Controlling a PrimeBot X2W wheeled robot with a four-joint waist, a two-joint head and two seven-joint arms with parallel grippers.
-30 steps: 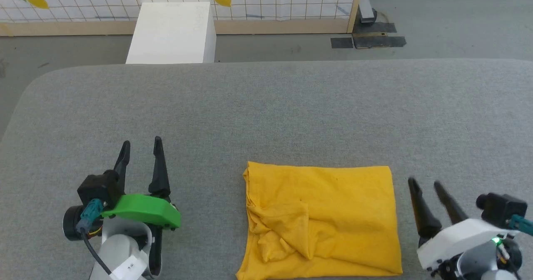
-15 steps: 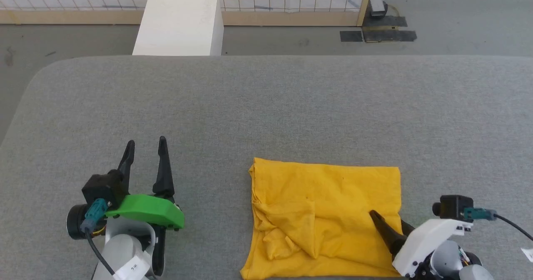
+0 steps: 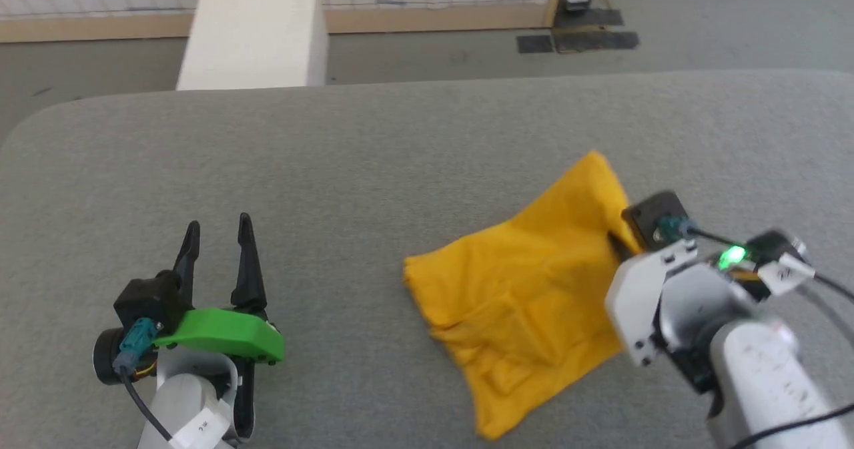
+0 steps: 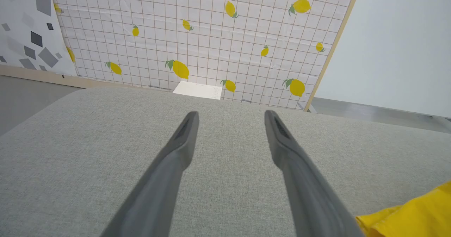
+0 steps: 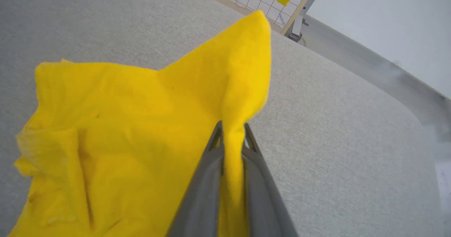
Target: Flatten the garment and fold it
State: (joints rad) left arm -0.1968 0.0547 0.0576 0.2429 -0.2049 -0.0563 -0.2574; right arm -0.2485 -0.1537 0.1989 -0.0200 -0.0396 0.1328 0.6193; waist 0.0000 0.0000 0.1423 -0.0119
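Right wrist view: the right claw [image 5: 230, 127] clamps tight on a raised fold of the yellow garment [image 5: 134, 131], the rest draping left of it onto the grey bench [image 5: 334, 124]. Over there the left claw [image 4: 231, 113] gapes wide, holding nothing.

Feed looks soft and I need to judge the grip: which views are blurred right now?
Head view: right arm and its cables smeared, shirt soft but readable. Right wrist view: jaws shut on the shirt, near parts out of focus, right edge streaked. Left wrist view: sharp, evenly lit, no glare.
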